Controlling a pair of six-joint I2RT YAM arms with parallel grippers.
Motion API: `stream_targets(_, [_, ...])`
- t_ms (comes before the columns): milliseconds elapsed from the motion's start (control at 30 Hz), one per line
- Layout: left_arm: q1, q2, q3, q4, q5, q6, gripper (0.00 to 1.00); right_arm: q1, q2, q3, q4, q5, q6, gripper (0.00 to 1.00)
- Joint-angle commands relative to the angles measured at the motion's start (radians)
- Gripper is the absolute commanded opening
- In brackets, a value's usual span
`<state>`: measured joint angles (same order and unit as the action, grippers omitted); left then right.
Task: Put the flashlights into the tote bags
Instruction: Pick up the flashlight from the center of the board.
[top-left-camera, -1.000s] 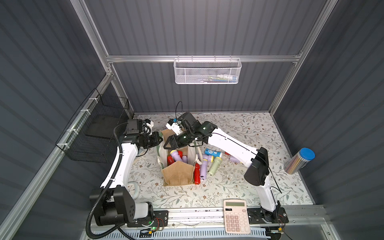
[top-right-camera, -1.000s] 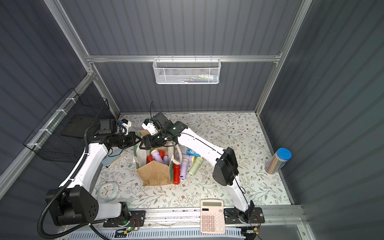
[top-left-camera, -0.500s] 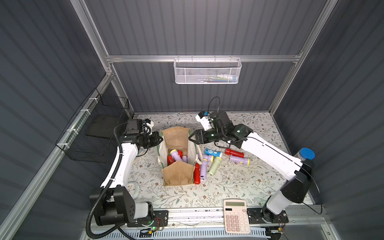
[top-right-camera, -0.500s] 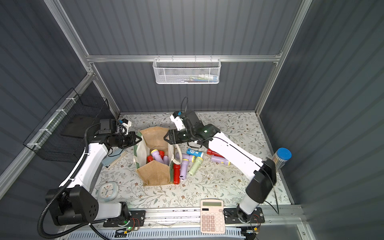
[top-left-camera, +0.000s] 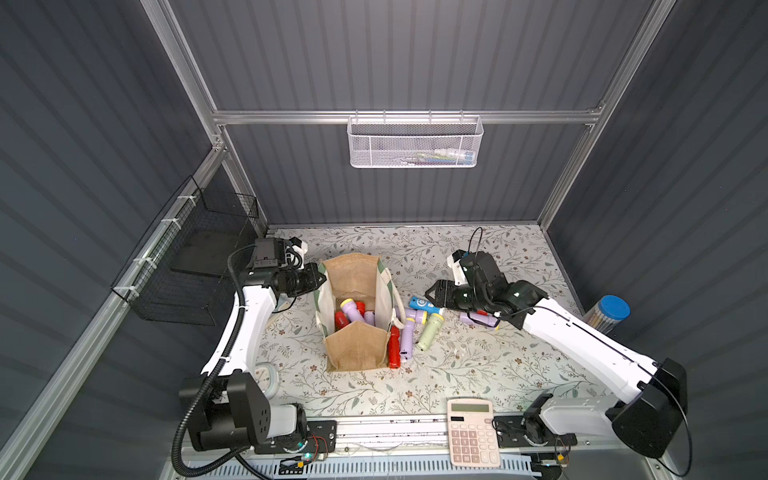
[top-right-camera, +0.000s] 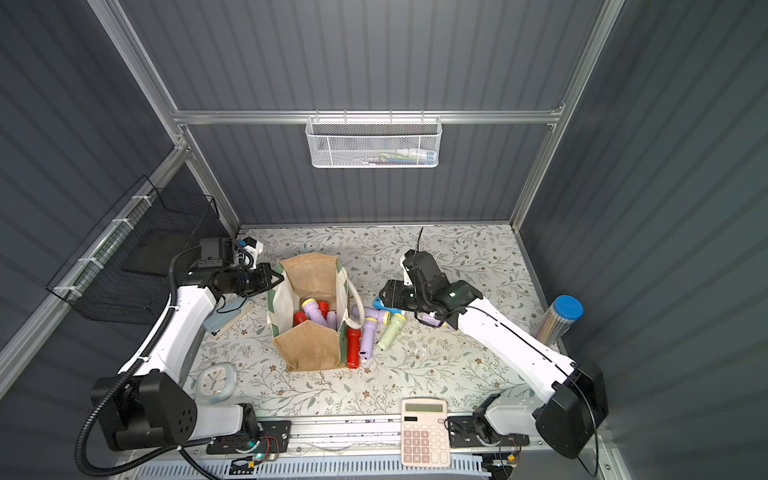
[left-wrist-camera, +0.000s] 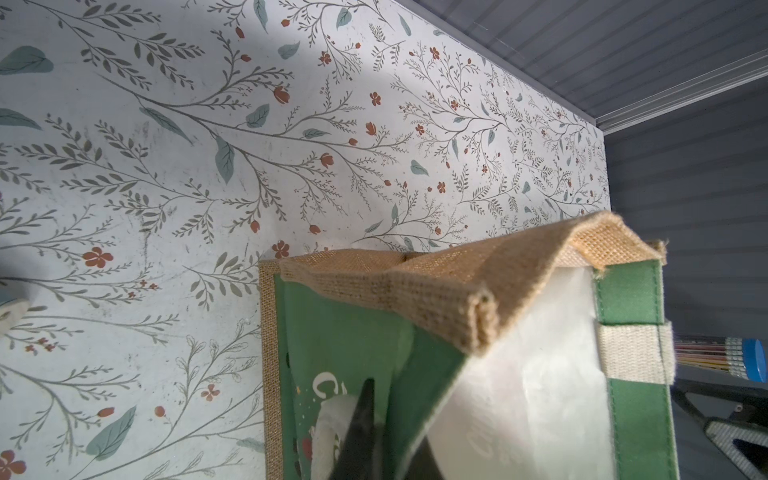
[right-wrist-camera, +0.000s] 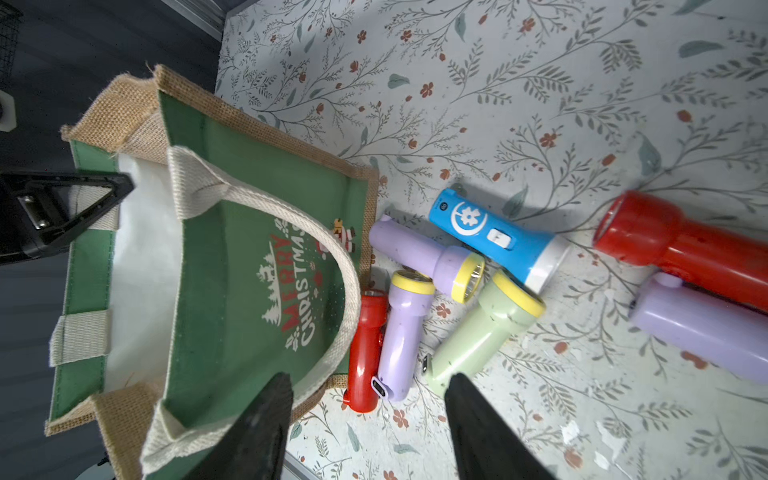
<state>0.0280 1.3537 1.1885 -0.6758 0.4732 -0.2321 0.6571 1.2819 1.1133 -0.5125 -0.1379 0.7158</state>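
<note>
**A:** What is the right gripper (right-wrist-camera: 368, 384) doing?

**B:** It is hovering with its jaws apart and nothing between them. It is looking down on the loose flashlights beside the tote bag (right-wrist-camera: 249, 270).

**A:** And the left gripper (top-left-camera: 319, 277)?

**B:** It is pinching the bag's side panel at the rim, jaws together on the cloth, and is propping the mouth open.

**A:** Where are the flashlights lying?

**B:** Some are sitting inside the bag, a lilac flashlight (top-left-camera: 350, 309) on top among red ones. The rest are lying on the surface just beside the bag. There is a blue flashlight (right-wrist-camera: 494, 237), a green flashlight (right-wrist-camera: 482, 332), two lilac ones and a red one against the bag's foot. Another red and lilac pair is lying farther out.

**A:** How will they handle?

**B:** I am judging them to be light, stiff, smooth plastic, so they are likely to roll or slip. I am thinking the narrow barrel is the place to take hold, across its width, not the wide head. The blue one seems to be resting flat beside its neighbours, so it looks easiest to reach. The bag is soft jute and may sag if let go.
</note>
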Motion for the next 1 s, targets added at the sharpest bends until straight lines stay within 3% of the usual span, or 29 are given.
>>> stream_targets(0, [0.004,0.014,0.013,-0.015,0.032,0.014,0.06,-0.002,-0.003,-0.057,-0.013,0.003,0.093,0.60])
stream_targets(133, [0.004,0.003,0.003,-0.013,0.016,0.014,0.07,0.022,-0.025,-0.180,0.040,0.024,0.234,0.59])
stream_targets(300, [0.004,0.003,0.002,-0.011,0.021,0.011,0.06,0.057,0.015,-0.217,0.031,0.038,0.291,0.59])
stream_targets(533, [0.004,-0.003,-0.003,-0.016,0.023,0.011,0.07,0.136,0.142,-0.168,-0.021,-0.015,0.257,0.59])
stream_targets(967, [0.004,0.002,0.001,-0.020,0.030,0.011,0.07,0.133,0.336,-0.066,-0.095,-0.019,0.222,0.60])
